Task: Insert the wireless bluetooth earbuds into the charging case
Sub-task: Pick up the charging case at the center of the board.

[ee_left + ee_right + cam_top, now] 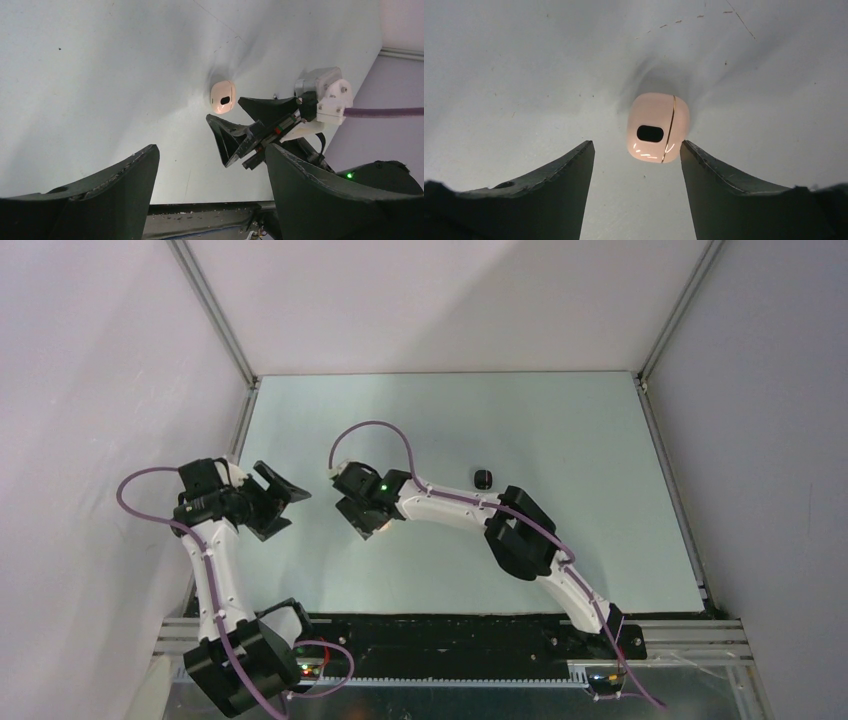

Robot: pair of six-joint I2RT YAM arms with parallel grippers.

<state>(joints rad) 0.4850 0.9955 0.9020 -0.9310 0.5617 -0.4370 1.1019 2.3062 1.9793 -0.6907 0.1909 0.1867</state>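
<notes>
Right wrist view shows the pale pink charging case [657,127] lying on the tabletop [524,75], seemingly shut, just ahead of the spread, empty right hand [636,144]; the left hand [210,148] gapes empty too; no earbuds look seated; a small dark object [484,478], too small to identify, lies well apart; essentially everything remains.

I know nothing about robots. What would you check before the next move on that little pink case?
1. Right fingers open: ok.
2. Pink case lined up between them: ok, just ahead of the tips, untouched.
3. Case lid open: not ok, looks shut.
4. Left fingers open, away from the case: ok.
5. Earbuds found: cannot tell; only a small black object lies beyond the right arm.
</notes>
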